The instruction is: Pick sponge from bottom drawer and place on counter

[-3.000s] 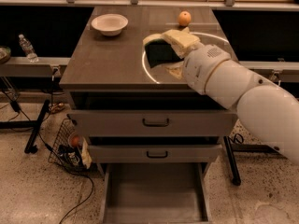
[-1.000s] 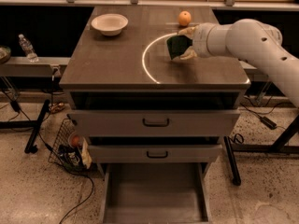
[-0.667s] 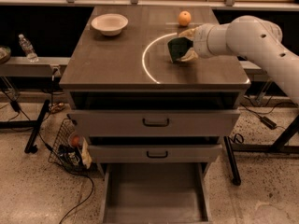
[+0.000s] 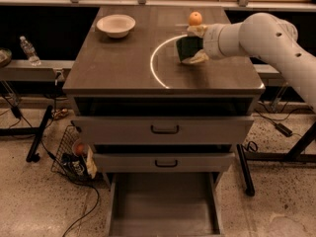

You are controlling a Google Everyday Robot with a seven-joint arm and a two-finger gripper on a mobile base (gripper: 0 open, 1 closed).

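The sponge [image 4: 185,48] is out of the bottom drawer [image 4: 163,209], which stands pulled out at floor level. It sits between the opening fingers [image 4: 198,31] of the gripper [image 4: 194,45], low over the right half of the table [image 4: 108,63], just inside the white arc [image 4: 154,65]. Whether its underside touches the surface I cannot tell.

The step in hand looks like the set-down. To do it well, the gripper should keep opening until the sponge rests flat on the table, clear of the fingers. Then it should draw straight back, so the soft foam is not dragged or flipped. The orange [image 4: 195,18] lies just behind the gripper, toward the far edge, so any retreat is better made to the right than backward. The bowl [image 4: 116,24] is well apart at the far left and should be no trouble.

The arm [image 4: 261,31] reaches in from the right — its white forearm crosses the table's right edge roughly level. The wrist is turned so that one finger lies above the sponge and one below and beside it, and the dark green face points left toward the arc.
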